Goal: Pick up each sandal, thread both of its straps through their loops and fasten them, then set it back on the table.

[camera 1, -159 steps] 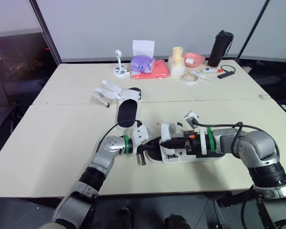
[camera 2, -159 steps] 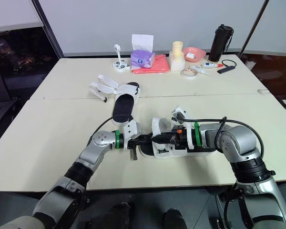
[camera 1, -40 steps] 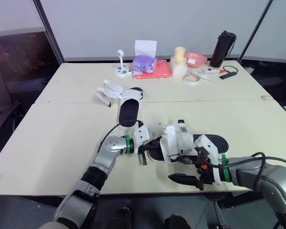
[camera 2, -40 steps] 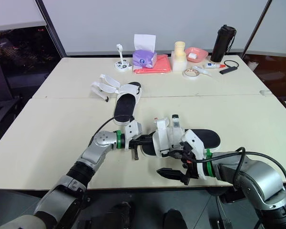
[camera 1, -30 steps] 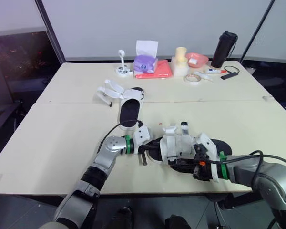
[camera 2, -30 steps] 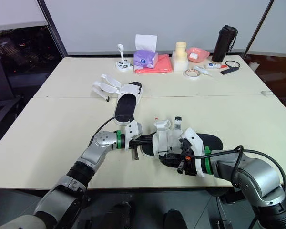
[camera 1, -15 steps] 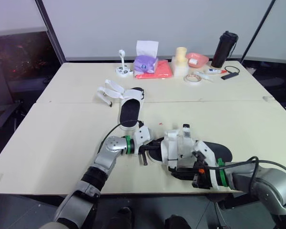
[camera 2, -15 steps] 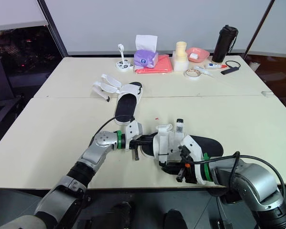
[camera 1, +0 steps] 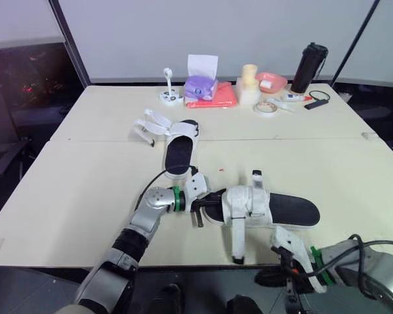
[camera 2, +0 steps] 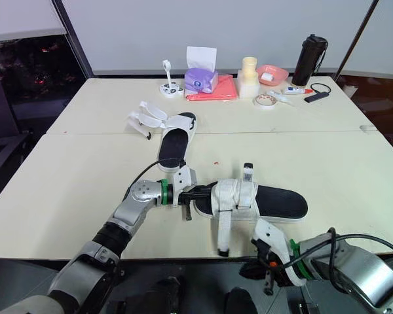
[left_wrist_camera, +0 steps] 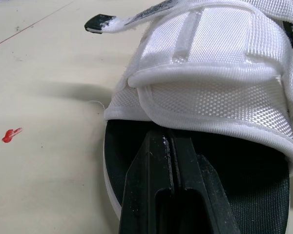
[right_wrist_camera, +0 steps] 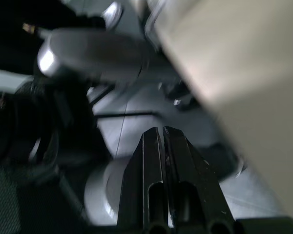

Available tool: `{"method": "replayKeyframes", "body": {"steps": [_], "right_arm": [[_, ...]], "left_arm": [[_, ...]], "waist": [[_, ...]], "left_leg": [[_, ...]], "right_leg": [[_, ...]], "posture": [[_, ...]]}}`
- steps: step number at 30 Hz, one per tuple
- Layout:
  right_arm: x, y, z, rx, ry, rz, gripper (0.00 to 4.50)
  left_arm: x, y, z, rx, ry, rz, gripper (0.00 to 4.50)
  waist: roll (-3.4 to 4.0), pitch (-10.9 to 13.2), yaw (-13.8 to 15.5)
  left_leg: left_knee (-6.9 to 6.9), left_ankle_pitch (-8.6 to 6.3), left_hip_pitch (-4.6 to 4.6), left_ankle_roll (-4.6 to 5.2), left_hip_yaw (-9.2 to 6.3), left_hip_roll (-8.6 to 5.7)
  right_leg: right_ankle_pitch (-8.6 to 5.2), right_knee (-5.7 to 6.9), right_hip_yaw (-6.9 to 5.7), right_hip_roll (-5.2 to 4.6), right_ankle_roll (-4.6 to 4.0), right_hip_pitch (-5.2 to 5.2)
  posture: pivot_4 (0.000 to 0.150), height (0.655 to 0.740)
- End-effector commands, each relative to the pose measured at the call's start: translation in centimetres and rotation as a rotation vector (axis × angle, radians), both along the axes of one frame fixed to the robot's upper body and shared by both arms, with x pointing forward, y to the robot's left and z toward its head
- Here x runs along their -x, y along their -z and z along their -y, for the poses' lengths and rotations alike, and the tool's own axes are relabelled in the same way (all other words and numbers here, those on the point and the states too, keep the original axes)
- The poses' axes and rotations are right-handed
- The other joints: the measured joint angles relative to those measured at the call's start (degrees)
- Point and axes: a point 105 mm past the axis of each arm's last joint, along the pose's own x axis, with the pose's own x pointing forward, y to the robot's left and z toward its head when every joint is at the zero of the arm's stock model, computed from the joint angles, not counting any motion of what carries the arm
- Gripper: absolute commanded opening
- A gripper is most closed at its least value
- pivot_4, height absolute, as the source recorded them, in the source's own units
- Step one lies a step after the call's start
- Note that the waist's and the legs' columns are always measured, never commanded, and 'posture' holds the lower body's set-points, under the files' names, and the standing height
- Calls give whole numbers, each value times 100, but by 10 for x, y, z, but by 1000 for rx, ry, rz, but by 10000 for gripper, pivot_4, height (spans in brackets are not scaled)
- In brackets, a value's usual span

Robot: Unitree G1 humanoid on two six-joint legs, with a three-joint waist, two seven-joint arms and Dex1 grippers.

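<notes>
We see the near sandal (camera 1: 278, 209) lying on the counter (camera 1: 78, 190), close to its front edge, with one white strap (camera 1: 238, 237) loose and reaching toward that edge. The left pincer (camera 1: 198, 204) is at the toe end, its fingers pressed together over the black footbed. The right pincer (right_wrist_camera: 162, 130) is below the counter edge, apart from the sandal, also pressed together. The second sandal (camera 1: 177, 149) lies farther back.

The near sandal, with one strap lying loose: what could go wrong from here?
1. The right gripper hangs below the table edge, jaws shut; rising, it may hit the edge or snag the loose strap, whose tip lies near it.
2. The left gripper has its jaws shut over the footbed of the near sandal, not clamped around it, so a pull on a strap may slide it.
</notes>
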Motion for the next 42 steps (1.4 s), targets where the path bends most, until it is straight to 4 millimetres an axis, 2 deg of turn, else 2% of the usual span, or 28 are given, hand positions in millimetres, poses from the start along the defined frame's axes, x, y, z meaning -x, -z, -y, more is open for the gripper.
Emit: {"method": "replayKeyframes", "body": {"steps": [1, 6, 11, 14, 21, 23, 27, 31, 39, 42], "right_arm": [[4, -7, -1, 1, -64, 36, 506], [-2, -17, -1, -11, -78, 104, 506], [-18, -44, 4, -23, -64, 231, 506], [-25, -55, 1, -36, -74, 305, 9121], [-42, -65, -8, -19, -119, 494, 43182], [-43, -66, -9, -15, -133, 525, 43182], [-33, -56, -13, -51, -88, 380, 43182], [-29, -50, -18, -70, -86, 342, 43182], [-40, -63, -22, 22, -246, 708, 43182], [-33, -65, -25, 101, -398, 855, 43182]], "left_arm": [[5, 14, 1, -46, 8, -38, 0], [5, 15, 0, -46, 8, -38, 0], [6, 15, 0, -48, 10, -39, 0], [6, 16, 0, -50, 12, -40, 0], [6, 16, 0, -51, 12, -38, 0], [6, 16, 0, -51, 11, -38, 0], [7, 17, -1, -52, 10, -41, 0], [7, 17, -1, -52, 10, -40, 0], [10, 18, -1, -55, 18, -43, 0], [11, 19, -3, -63, 23, -45, 0]], "waist": [[0, 0, 2], [0, 0, 2], [0, 0, 2], [0, 0, 1], [0, 0, 1], [0, 0, 1], [0, 0, -1], [0, 0, -1], [0, 0, -5], [1, 0, -1]], "left_leg": [[0, 0, 0, 0, 0, 0], [-1, 0, 0, 1, 0, 0], [0, 0, 0, 1, 0, 0], [-1, -1, 0, 1, -1, 0], [-1, -1, 0, 1, 0, 0], [-1, -1, 0, 1, 0, 0], [-1, 0, 0, 1, -2, 0], [-1, -1, 0, 1, -4, 1], [-2, -1, 0, 2, 1, -1], [-3, -1, 1, 2, 1, -2]], "right_leg": [[0, 0, 0, 0, 0, 0], [0, -6, 0, 0, -1, 3], [0, -6, 0, 0, 0, 4], [0, -6, 0, 0, 0, 4], [0, -7, -1, 0, 0, 4], [0, -7, -1, 0, 0, 4], [0, -7, 0, 0, -1, 5], [1, -7, 0, 0, -1, 4], [1, -7, -1, 0, 1, 4], [1, -7, -1, 1, 2, 3]], "posture": [[1500, 7344], [1500, 7344], [1500, 7344], [1500, 7344], [1500, 7344], [1500, 7344], [1500, 7344], [1500, 7344], [1500, 7344], [1500, 7344]]}}
